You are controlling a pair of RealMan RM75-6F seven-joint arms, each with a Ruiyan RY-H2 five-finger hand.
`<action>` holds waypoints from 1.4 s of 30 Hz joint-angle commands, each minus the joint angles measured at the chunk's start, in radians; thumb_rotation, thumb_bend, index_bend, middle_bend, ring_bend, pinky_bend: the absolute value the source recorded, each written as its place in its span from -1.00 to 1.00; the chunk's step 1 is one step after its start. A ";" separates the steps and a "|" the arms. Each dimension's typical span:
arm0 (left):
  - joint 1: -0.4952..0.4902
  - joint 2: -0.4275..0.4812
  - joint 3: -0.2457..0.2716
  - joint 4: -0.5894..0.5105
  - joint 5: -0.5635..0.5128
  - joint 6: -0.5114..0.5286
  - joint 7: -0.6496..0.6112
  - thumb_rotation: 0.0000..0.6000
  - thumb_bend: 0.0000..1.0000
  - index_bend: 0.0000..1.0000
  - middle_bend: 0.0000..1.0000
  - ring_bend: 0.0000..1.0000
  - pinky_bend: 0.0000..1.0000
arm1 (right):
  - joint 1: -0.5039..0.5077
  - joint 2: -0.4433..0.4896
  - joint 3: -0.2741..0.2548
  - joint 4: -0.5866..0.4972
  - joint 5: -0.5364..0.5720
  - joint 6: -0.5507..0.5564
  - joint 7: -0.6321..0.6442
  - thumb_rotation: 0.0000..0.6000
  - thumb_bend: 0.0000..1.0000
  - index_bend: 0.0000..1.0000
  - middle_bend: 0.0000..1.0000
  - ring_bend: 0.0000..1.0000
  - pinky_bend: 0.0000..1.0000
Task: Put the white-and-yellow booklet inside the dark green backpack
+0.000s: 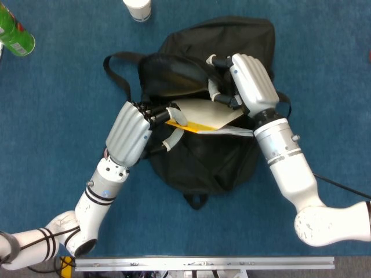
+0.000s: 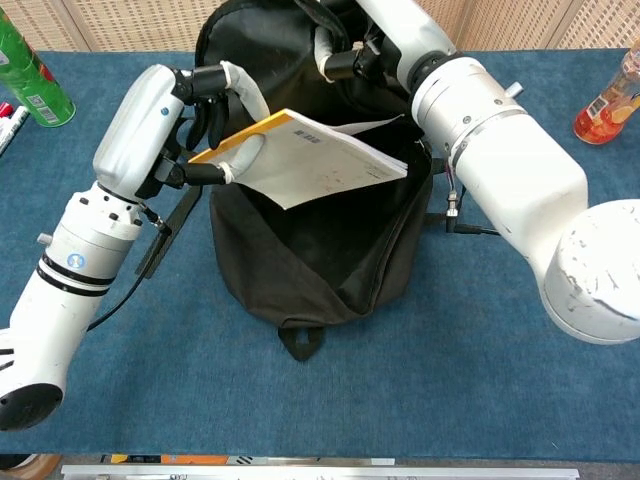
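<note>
Booklet held over the open mouth of the backpack, both hands engaged.

Left hand pinches the yellow spine edge of the white-and-yellow booklet between thumb and fingers; the booklet lies tilted across the opening of the dark green backpack, its far corner pointing toward 3 o'clock in the chest view and reaching close to the right arm. In the head view the booklet sits partly under the bag's upper flap. Right hand grips the backpack's rim at about 1 o'clock of the opening, fingers curled over the fabric and holding it up. Backpack rests on the blue table. Green bottle at 10 o'clock, white cup at 12 o'clock, orange bottle at 3 o'clock, all well apart from the bag.
</note>
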 commanded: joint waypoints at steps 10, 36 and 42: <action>-0.021 -0.119 0.052 0.313 0.099 0.122 0.130 1.00 -0.05 0.43 0.61 0.46 0.73 | -0.004 0.031 -0.007 -0.052 0.010 -0.001 0.018 1.00 0.26 0.57 0.40 0.24 0.81; -0.100 -0.287 0.087 0.536 0.078 0.068 0.309 1.00 -0.05 0.43 0.60 0.47 0.77 | 0.006 0.047 -0.015 -0.115 0.027 0.020 0.044 1.00 0.25 0.57 0.40 0.24 0.81; -0.124 -0.267 0.106 0.544 0.075 0.024 0.339 1.00 -0.06 0.43 0.59 0.47 0.77 | 0.006 0.051 -0.018 -0.116 0.028 0.023 0.049 1.00 0.25 0.57 0.40 0.24 0.81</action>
